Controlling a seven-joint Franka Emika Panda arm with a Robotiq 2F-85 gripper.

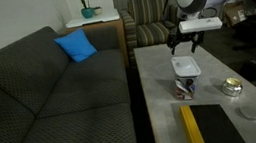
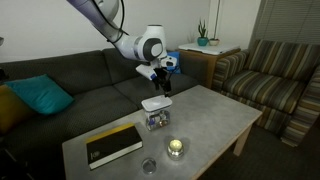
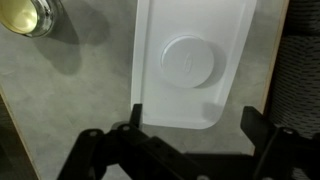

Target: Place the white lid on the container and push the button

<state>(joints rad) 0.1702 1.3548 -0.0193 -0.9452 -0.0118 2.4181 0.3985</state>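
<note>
The white lid [image 1: 186, 66] lies on top of the small see-through container [image 1: 185, 88] on the grey table; both also show in an exterior view, lid [image 2: 156, 103] over container [image 2: 155, 121]. In the wrist view the lid [image 3: 190, 30] fills the middle and has a round raised disc [image 3: 190, 62] at its centre; the container is hidden beneath it. My gripper [image 1: 187, 45] hangs just above the lid, open and empty, and also shows in an exterior view [image 2: 161, 86]. In the wrist view its fingers [image 3: 192, 125] straddle the lid's near edge.
A small round yellowish tin [image 1: 232, 86] [image 2: 176, 148] [image 3: 25, 15] and a small grey disc [image 1: 248, 113] [image 2: 148, 165] lie on the table [image 1: 162, 97]. A black book with a yellow edge [image 1: 206, 126] [image 2: 112, 145] lies nearby. A dark sofa [image 1: 50, 92] flanks the table.
</note>
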